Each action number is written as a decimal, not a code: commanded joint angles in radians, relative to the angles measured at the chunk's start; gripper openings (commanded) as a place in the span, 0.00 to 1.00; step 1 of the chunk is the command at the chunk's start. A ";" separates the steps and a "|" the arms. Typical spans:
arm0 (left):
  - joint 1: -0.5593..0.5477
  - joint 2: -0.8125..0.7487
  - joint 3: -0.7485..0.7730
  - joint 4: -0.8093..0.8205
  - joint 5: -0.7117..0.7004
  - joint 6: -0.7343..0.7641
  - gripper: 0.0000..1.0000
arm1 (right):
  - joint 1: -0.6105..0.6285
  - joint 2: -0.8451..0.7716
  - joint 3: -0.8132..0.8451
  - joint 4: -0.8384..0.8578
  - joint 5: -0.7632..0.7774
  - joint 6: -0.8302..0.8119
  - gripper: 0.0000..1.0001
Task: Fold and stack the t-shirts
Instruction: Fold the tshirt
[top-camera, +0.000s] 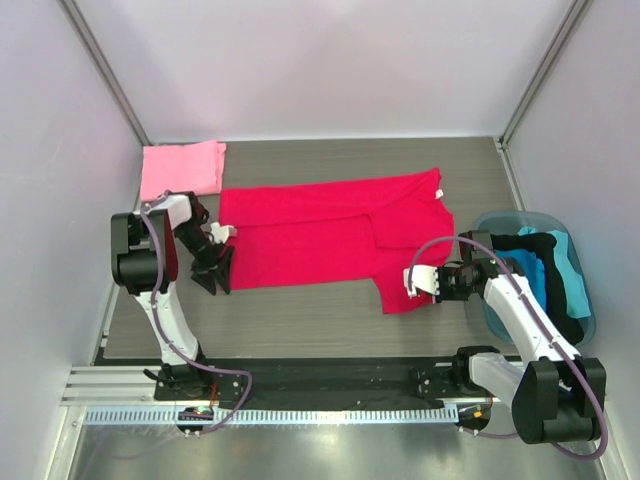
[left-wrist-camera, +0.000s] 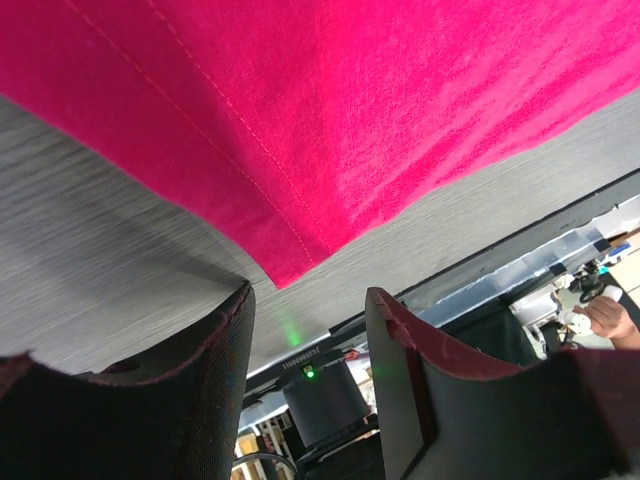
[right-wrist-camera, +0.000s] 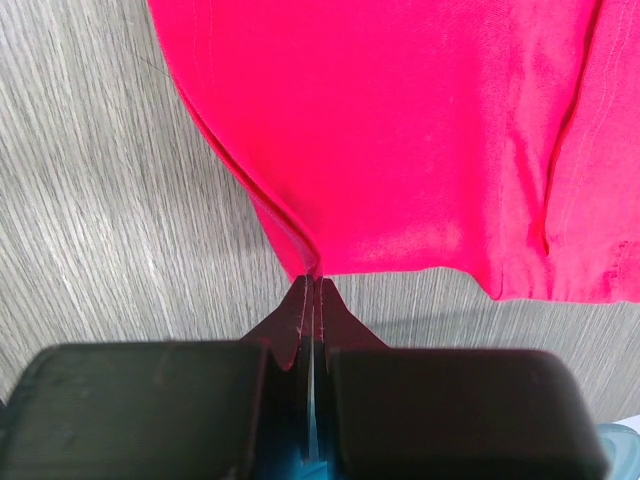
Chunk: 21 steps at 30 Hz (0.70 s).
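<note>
The crimson-red t-shirt (top-camera: 320, 238) lies spread on the table, partly folded, its white neck label (top-camera: 438, 194) at the far right. The light pink t-shirt (top-camera: 181, 168) lies folded at the back left. My left gripper (top-camera: 218, 268) is open at the red shirt's near left corner (left-wrist-camera: 285, 270), which sits just beyond the fingertips, not held. My right gripper (top-camera: 418, 283) is shut on the red shirt's near right edge (right-wrist-camera: 312, 262); the cloth bunches into a small fold at the fingertips.
A blue basket (top-camera: 580, 290) with black and teal clothes stands at the right, beside the right arm. White walls enclose the wood-grain table (top-camera: 300, 315). A metal rail runs along the near edge.
</note>
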 joint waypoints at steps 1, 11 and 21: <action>-0.005 0.023 -0.003 0.040 0.001 -0.001 0.50 | 0.003 -0.018 0.007 0.018 0.002 0.020 0.01; -0.020 0.051 0.030 0.068 0.004 -0.039 0.43 | 0.003 -0.007 0.012 0.018 0.002 0.017 0.01; -0.029 0.043 0.063 0.128 -0.038 -0.105 0.37 | 0.003 -0.018 0.003 0.020 0.011 0.040 0.01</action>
